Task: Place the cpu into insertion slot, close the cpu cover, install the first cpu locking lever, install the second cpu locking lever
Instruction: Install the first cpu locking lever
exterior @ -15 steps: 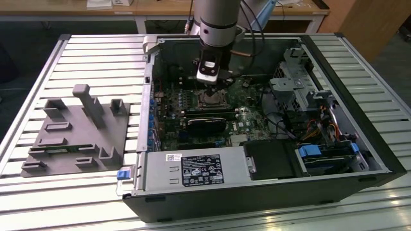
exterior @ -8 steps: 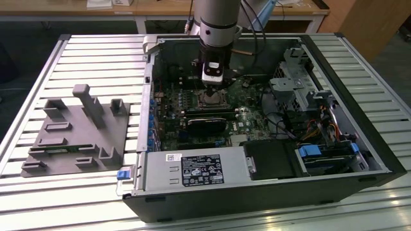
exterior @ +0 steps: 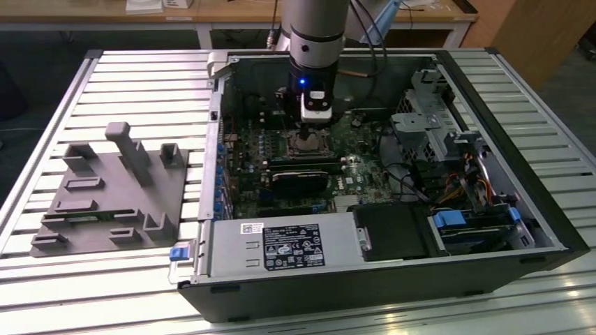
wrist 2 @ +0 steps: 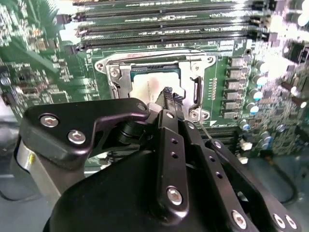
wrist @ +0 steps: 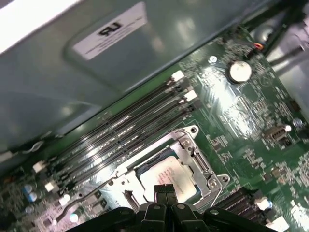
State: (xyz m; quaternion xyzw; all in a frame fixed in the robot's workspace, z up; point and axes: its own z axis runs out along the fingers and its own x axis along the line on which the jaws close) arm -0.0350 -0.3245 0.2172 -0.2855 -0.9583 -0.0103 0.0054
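From my station, the gripper (exterior: 315,120) is down inside the open computer case (exterior: 521,209), right over the insertion slot (exterior: 306,143) on the green motherboard (wrist: 241,121). In both wrist views its 2 fingers are pressed together at the tips, a narrow pinch with nothing between them that I can make out, and the tips sit at the edge of the socket, either touching or just above it; I can't tell which.

Step 1 looks done to me: the cpu (wrist: 169,175) lies flat in the slot, its pale face showing through the window. Step 2 also looks done or nearly so, since the cpu cover (wrist: 195,155) appears folded down around the chip, not standing up.

The levers are what I judge to be left. In the first wrist view, 1 thin wire lever (wrist: 91,194) angles out away from the socket towards the memory slots (wrist: 130,130), so I read it as not latched. I can't settle the state of the other lever from here
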